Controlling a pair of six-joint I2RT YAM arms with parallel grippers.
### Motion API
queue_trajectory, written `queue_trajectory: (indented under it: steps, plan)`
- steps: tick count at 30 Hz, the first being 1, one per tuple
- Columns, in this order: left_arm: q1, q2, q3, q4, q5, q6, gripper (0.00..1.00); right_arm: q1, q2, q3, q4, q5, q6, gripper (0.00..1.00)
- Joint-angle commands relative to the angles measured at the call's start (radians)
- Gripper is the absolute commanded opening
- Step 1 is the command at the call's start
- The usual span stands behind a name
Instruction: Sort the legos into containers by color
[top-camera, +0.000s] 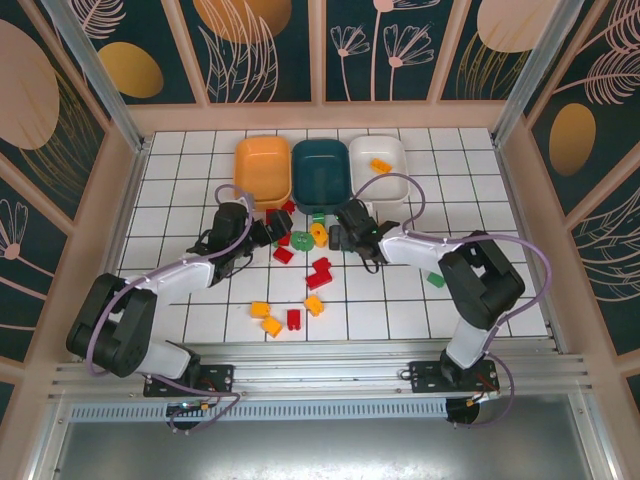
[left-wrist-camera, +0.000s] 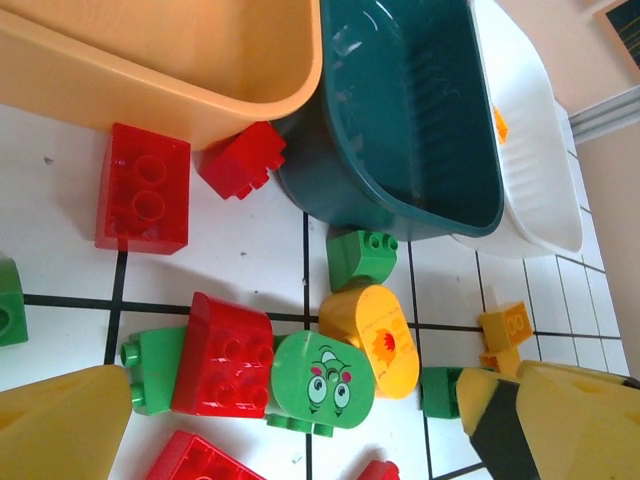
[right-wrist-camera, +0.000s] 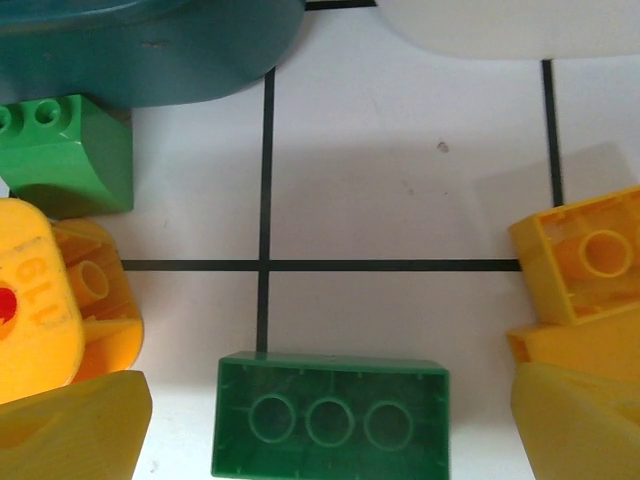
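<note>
Three containers stand in a row at the back: an orange tray (top-camera: 263, 165), a dark teal tray (top-camera: 320, 167) and a white tray (top-camera: 380, 185) holding one orange lego (top-camera: 380, 164). Red, green and yellow legos lie scattered in front of them. My left gripper (top-camera: 266, 232) (left-wrist-camera: 310, 440) is open over a cluster: a red brick (left-wrist-camera: 225, 355), a green face brick (left-wrist-camera: 320, 375) and a yellow rounded brick (left-wrist-camera: 375, 335). My right gripper (top-camera: 338, 238) (right-wrist-camera: 330, 430) is open, with an upside-down green brick (right-wrist-camera: 330, 415) on the table between its fingers (right-wrist-camera: 75, 430), gaps on both sides.
More legos lie nearer the arms: two yellow (top-camera: 265, 317), a red (top-camera: 293, 319), a yellow (top-camera: 314, 304), two red (top-camera: 320, 275). A lone green brick (top-camera: 436, 280) sits left of the right arm's elbow. Low walls ring the tiled table (top-camera: 180, 190).
</note>
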Motion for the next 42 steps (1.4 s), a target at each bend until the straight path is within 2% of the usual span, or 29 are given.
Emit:
queue_trajectory:
  steps: [1,10,13,16,18,20,26,30,32,38,42]
  plan:
    - [-0.004,0.008,0.045,-0.034,0.015,0.028,0.99,0.009,0.034,-0.015,0.041,-0.012,0.043,0.91]
    - [-0.004,-0.015,0.053,-0.037,0.02,0.035,0.99,0.01,0.09,-0.006,0.036,0.015,0.037,0.78]
    - [-0.004,-0.024,0.055,-0.049,0.011,0.046,0.98,0.01,0.094,0.002,0.035,0.032,0.022,0.69]
    - [-0.003,-0.034,0.069,-0.073,-0.002,0.061,0.98,0.01,0.104,0.023,0.03,0.051,0.001,0.55]
    - [-0.004,-0.051,0.076,-0.086,-0.016,0.069,0.99,0.011,0.089,0.034,0.027,0.068,-0.01,0.5]
    - [-0.004,-0.073,0.081,-0.112,-0.048,0.076,0.99,0.014,0.052,0.042,0.022,0.081,-0.019,0.49]
    - [-0.003,-0.147,0.079,-0.207,-0.246,0.077,0.99,0.009,-0.047,0.147,0.022,0.108,-0.1,0.49]
    - [-0.001,-0.153,0.075,-0.24,-0.269,0.067,0.99,-0.027,0.043,0.269,0.07,0.038,-0.186,0.49]
    - [0.001,-0.164,0.063,-0.246,-0.243,0.058,0.99,-0.049,0.123,0.357,0.086,0.005,-0.214,0.49]
    - [0.001,-0.223,0.006,-0.253,-0.183,0.046,0.99,-0.088,0.386,0.649,0.041,-0.018,-0.263,0.49]
    - [0.001,-0.269,-0.012,-0.272,-0.163,0.061,0.99,-0.106,0.493,0.805,-0.017,-0.04,-0.276,0.49]
